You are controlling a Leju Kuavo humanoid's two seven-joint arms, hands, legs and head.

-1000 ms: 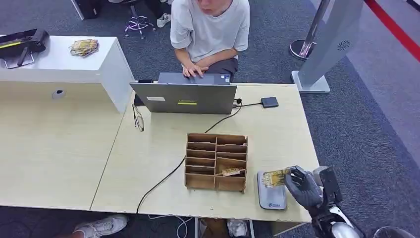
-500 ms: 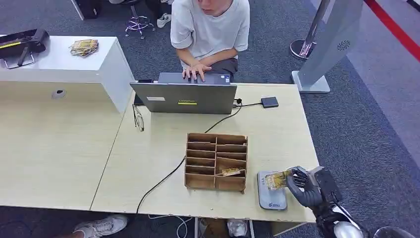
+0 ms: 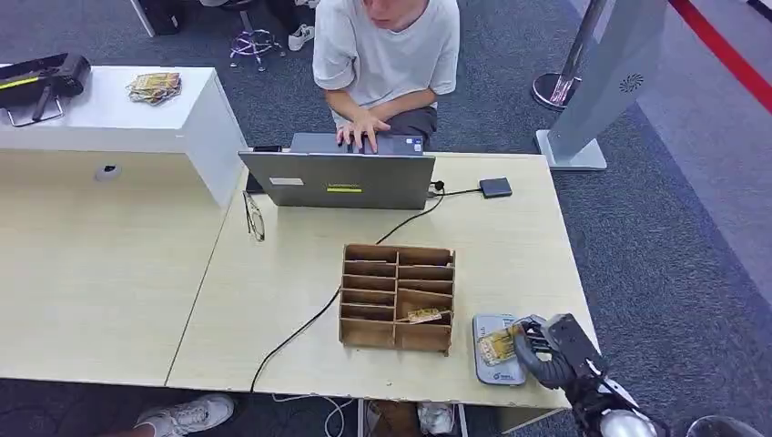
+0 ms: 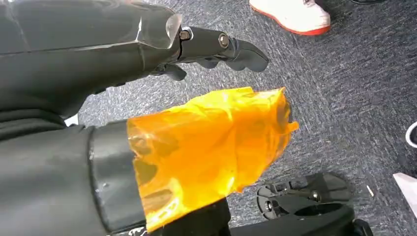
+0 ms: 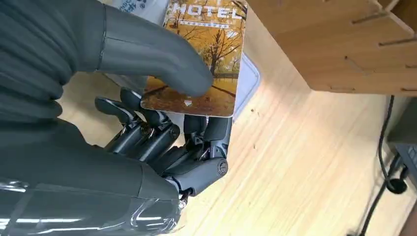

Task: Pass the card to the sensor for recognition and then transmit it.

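Holding the card flat and steady over the reader looks like the way to finish this step, since a tilted card may not register. The pale wood-grain table (image 3: pixel 273 273) spans the middle of the head view; the brown slotted wooden organiser (image 3: pixel 397 298) sits lower centre. Just right of it lies the grey rounded sensor (image 3: pixel 496 350), smooth plastic. The right hand (image 3: pixel 546 350), lower right, pinches the glossy autumn-print card (image 5: pixel 206 59) between thumb and dark fingers, over the sensor. The left hand (image 4: pixel 123 49) hangs above carpet, fingers loosely extended, holding nothing.
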